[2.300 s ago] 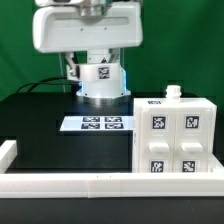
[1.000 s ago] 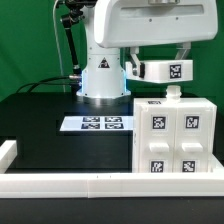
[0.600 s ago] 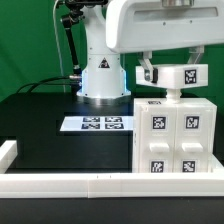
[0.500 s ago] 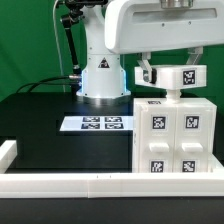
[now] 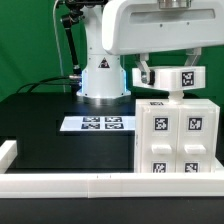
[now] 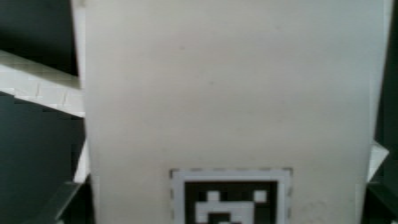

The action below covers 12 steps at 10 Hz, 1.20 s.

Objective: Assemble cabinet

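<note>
- Hand (image 5: 170,77) clenched on a white tagged block (image 5: 163,73), one finger on each side of it, jaws standing wide because the block is wide.
- Change: a second ago the block hung slightly further toward the exterior view's left, already over the cabinet (image 5: 175,135). Now it sits over the cabinet's top, right above the small peg (image 5: 172,94).
- Over the last half second there is next to no shift, so the carry looks done and the arm looks settled for alignment.
- Block and peg: touching or just apart, can't tell from this angle.
- Wrist view: filled by a white panel face (image 6: 222,100) with a tag low on it (probably the held block, not certain).
- Cabinet stands on the black desk (image 5: 40,140) at the exterior view's right, right beside the marker board (image 5: 97,123) in that view.
- Judgement: the next move is a straight lowering onto the peg. The risk is a slight offset that makes the block catch or tip.
</note>
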### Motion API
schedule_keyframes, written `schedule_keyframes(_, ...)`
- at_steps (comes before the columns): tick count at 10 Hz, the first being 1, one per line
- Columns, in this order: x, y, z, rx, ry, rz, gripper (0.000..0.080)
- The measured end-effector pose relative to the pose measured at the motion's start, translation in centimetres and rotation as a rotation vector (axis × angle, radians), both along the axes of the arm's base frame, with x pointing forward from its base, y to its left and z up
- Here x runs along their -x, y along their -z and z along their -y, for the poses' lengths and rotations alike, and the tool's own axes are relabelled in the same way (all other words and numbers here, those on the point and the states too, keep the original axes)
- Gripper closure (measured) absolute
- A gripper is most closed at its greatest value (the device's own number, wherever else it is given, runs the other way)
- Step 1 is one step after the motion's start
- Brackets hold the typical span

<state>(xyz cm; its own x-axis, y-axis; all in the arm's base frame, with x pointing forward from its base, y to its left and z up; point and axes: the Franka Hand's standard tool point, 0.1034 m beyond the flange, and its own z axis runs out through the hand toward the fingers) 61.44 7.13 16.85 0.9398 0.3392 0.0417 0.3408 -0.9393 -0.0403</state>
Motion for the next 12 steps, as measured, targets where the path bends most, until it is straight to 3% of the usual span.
schedule_keyframes(6,-0.2,-0.1,-1.4,-0.003,0.002,0.009,0.0238)
schedule_keyframes(12,-1.3,0.8,-1.4,-0.003,-0.005,0.006,0.0238)
